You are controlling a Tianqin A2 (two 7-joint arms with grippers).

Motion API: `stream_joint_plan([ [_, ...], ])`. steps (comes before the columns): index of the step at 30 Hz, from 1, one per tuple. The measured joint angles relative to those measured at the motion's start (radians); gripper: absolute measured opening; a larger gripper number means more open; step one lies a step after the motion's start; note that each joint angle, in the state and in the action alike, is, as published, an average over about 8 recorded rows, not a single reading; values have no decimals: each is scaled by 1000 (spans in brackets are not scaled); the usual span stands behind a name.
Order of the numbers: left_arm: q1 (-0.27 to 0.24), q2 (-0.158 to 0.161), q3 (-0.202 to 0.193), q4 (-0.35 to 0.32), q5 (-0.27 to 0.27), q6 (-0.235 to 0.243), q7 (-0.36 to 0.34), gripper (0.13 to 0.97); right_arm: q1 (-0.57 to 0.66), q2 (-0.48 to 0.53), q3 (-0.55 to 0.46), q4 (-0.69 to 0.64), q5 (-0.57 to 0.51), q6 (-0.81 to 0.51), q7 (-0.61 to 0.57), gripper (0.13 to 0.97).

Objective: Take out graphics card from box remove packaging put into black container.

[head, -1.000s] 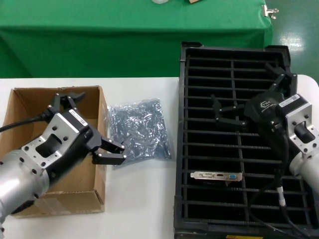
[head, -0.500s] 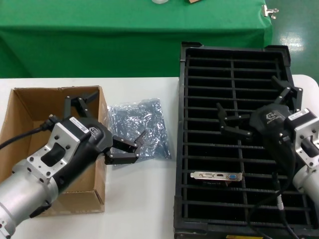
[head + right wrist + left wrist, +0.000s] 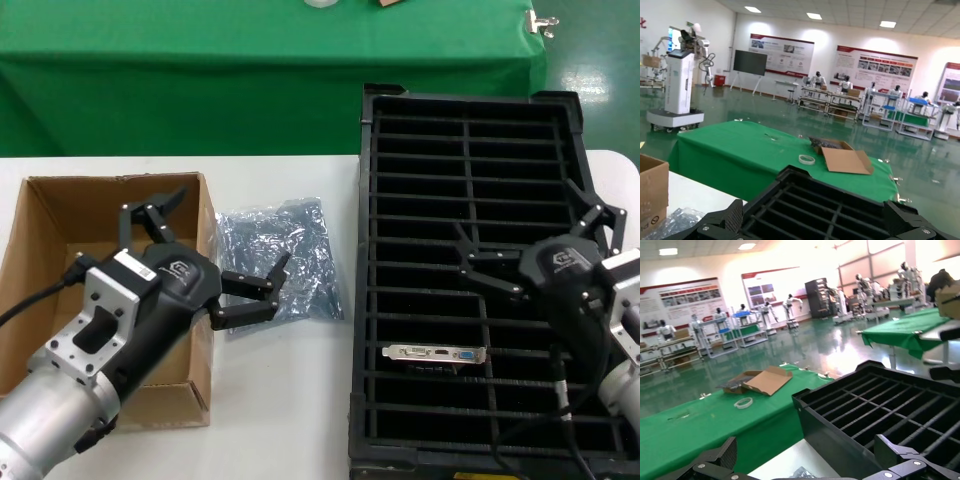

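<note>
Standing in a slot of the black container, long axis sideways: graphics card, just below the empty, wide-open right gripper; left gripper gaping empty by the packaging.

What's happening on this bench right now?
The card already stands in a slot of the black tray, near its front, out of its bag. The empty bag lies on the white table between the box and the tray. Both claws are open and hold nothing: the left claw hangs over the box's right wall by the bag, the right claw over the tray's right column.
</note>
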Motion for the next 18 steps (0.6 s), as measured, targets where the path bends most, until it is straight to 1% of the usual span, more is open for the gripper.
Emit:
stream_joint_plan([
  [18, 79, -3, 24, 110, -279, -252, 169, 966, -83, -2, 24, -32, 228, 90, -165, 966],
])
